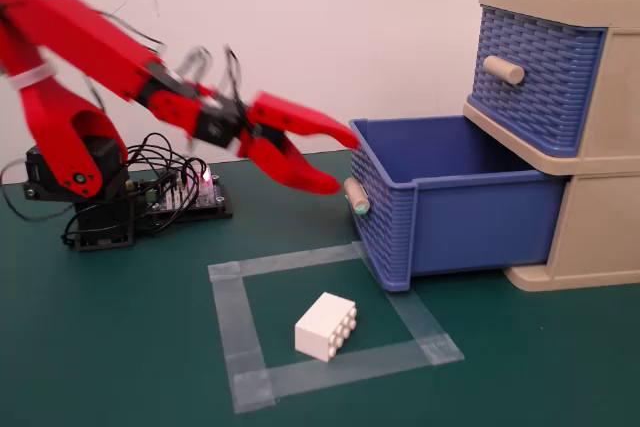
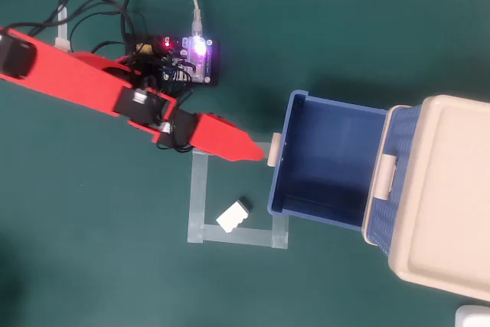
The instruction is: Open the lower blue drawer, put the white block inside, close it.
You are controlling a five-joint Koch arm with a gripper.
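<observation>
The lower blue drawer (image 1: pixel 470 217) stands pulled far out of the beige cabinet (image 1: pixel 600 237), and its inside (image 2: pixel 329 158) is bare. Its peg handle (image 1: pixel 354 196) points toward the arm. My red gripper (image 1: pixel 345 162) is open, its lower tip just left of the handle and holding nothing. From above, the gripper (image 2: pixel 255 152) ends a short gap from the handle (image 2: pixel 273 152). The white block (image 1: pixel 326 327) lies studs sideways inside a taped square (image 1: pixel 240 317), in front of and below the gripper. In the overhead view the block (image 2: pixel 233 216) is left of the drawer's front.
The upper blue drawer (image 1: pixel 540 67) is shut. The pulled-out drawer's front corner overlaps the taped square (image 2: pixel 196 197). The arm's base with its lit circuit board (image 2: pixel 187 59) and loose cables sits at the back left.
</observation>
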